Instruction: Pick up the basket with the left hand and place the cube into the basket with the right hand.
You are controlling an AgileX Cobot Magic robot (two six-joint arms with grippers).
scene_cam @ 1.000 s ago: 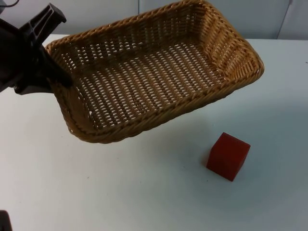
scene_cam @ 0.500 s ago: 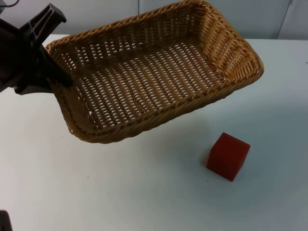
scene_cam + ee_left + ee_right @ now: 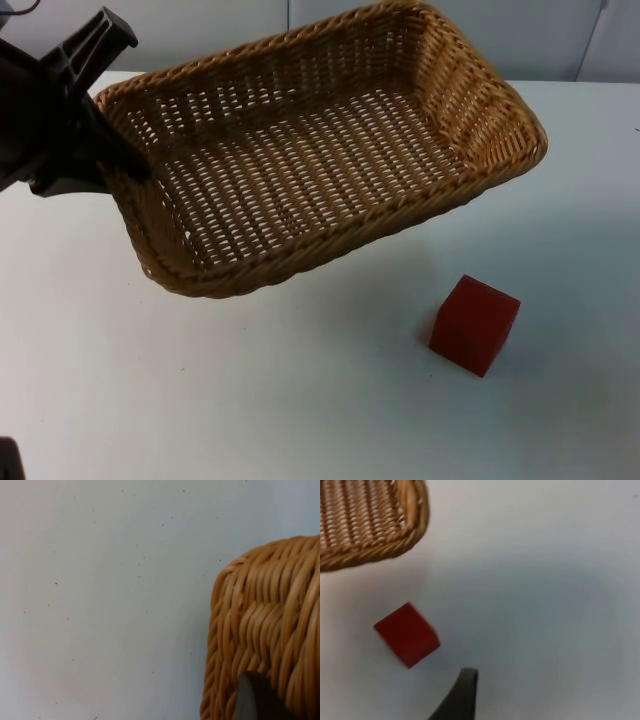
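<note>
The woven wicker basket (image 3: 300, 262) hangs tilted above the table, with nothing inside it. My left gripper (image 3: 122, 160) is shut on its left rim, at the table's far left. In the left wrist view the basket's wall (image 3: 265, 625) stands right against a black fingertip (image 3: 255, 700). The red cube (image 3: 474, 324) rests on the white table, in front of the basket's right end and apart from it. My right gripper (image 3: 464, 692) hovers above the table; the right wrist view has the cube (image 3: 407, 634) close to it, untouched, and the basket's rim (image 3: 380, 552) beyond.
The grey partition wall (image 3: 200, 25) runs behind the basket. White table top (image 3: 300, 400) spreads in front of the basket and around the cube.
</note>
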